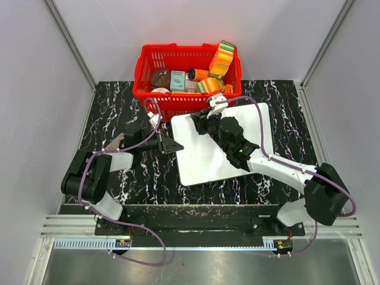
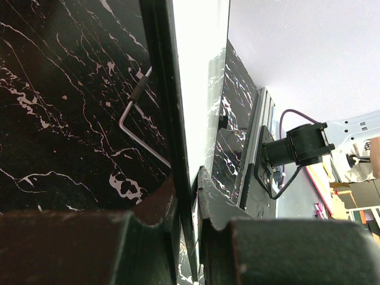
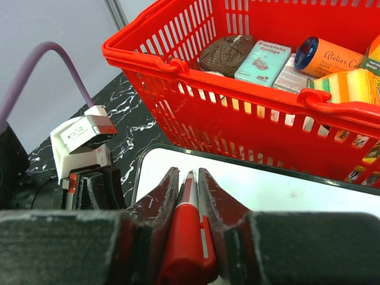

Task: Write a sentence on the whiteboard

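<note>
One whiteboard (image 1: 202, 163), one red basket (image 1: 142, 68), one red marker (image 3: 189, 237), one left gripper (image 1: 176, 146), one right gripper (image 1: 198, 121)

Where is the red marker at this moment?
In the right wrist view the red marker sits clamped in the right gripper, tip over the far left corner of the whiteboard, just short of the red basket.

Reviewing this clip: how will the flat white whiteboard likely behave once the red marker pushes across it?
Probably stiff: the flat white rectangular whiteboard lies flat, its thin edge straight. Likely light and apt to slide on the glossy black marble table; the left gripper clamping its edge should hold it against the right gripper's red marker.
</note>
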Robot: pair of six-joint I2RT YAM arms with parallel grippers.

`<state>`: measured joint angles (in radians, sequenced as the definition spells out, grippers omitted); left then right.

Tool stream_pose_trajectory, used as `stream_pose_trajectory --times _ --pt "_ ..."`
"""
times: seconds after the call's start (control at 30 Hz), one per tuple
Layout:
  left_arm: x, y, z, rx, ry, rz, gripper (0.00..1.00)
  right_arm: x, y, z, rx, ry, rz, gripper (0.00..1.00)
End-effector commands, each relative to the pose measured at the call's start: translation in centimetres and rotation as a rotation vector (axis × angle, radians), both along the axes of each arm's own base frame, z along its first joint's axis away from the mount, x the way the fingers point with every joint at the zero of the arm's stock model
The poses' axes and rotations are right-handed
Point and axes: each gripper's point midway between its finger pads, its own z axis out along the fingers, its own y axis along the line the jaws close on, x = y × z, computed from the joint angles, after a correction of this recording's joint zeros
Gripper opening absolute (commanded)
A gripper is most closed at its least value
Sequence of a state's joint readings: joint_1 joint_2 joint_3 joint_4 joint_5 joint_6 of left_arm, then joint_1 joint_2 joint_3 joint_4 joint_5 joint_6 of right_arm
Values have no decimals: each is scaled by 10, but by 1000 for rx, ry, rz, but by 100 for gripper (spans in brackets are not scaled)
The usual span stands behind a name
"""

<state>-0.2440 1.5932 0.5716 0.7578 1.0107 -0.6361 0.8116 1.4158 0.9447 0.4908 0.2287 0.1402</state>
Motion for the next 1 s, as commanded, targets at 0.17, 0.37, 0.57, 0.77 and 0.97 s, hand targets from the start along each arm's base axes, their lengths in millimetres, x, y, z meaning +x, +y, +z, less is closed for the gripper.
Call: stream_pose_trajectory --times 0.17,0.37,0.57,0.77,0.97 --pt "1 -5 -5 28 -115 -35 0 9 1 3 45 -9 -64 0" --pt "1 -5 -5 27 -115 -38 0 8 -3 -5 36 3 -71 0" --pt "1 -5 -5 27 -115 -36 0 3 -6 -14 30 25 -67 0" --pt "2 -6 -3 26 -118 -36 0 -3 -12 -22 29 47 -70 0" --pt "1 -5 -5 27 -115 -38 0 -9 -19 -28 32 62 -75 0"
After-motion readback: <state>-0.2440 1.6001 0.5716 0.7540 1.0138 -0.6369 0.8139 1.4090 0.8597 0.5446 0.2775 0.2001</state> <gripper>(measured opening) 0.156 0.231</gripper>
